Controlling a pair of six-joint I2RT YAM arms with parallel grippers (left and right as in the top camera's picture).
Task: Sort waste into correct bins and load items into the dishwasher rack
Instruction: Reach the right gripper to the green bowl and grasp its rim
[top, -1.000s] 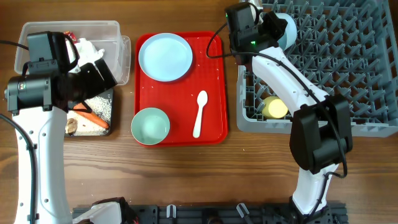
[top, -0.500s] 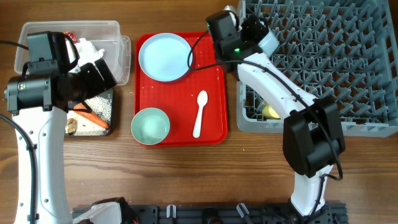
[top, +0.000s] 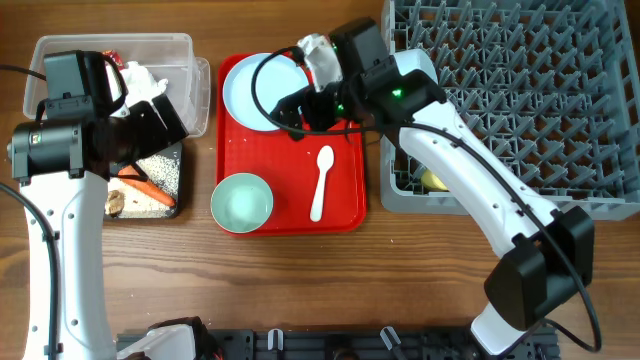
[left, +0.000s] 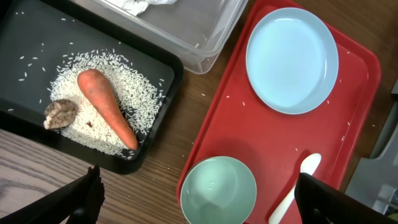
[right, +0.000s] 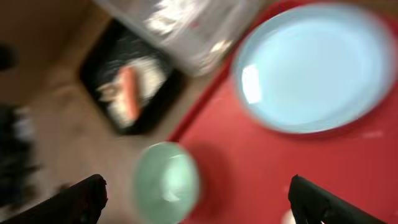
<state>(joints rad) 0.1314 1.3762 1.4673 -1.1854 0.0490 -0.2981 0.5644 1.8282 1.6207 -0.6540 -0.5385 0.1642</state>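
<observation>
On the red tray lie a pale blue plate (top: 258, 88) (left: 292, 59) (right: 314, 68), a pale green bowl (top: 241, 202) (left: 217, 190) (right: 166, 180) and a white spoon (top: 321, 183) (left: 295, 193). My right gripper (top: 305, 112) (right: 199, 193) hovers open and empty over the tray, at the plate's right edge. My left gripper (top: 160, 118) (left: 198, 186) hangs open and empty above the bins. The black tray (top: 175, 165) (left: 25, 37) holds rice, a carrot (top: 146, 188) (left: 106, 107) and a brown lump (left: 60, 112). The clear tub (top: 185, 45) holds tissue (top: 140, 75) and a red wrapper (top: 110, 58). A yellow cup (top: 432, 181) sits in the grey rack (top: 520, 90).
The red tray (top: 345, 150) (left: 217, 124) lies between the bins and the rack, with a few rice grains on it. The rack's near-left wall stands close to the tray's right edge. Bare wooden table (top: 300, 280) runs along the front.
My right gripper opened at the rack, then swung left out of it to hover over the red tray by the plate. The left arm has not moved.
</observation>
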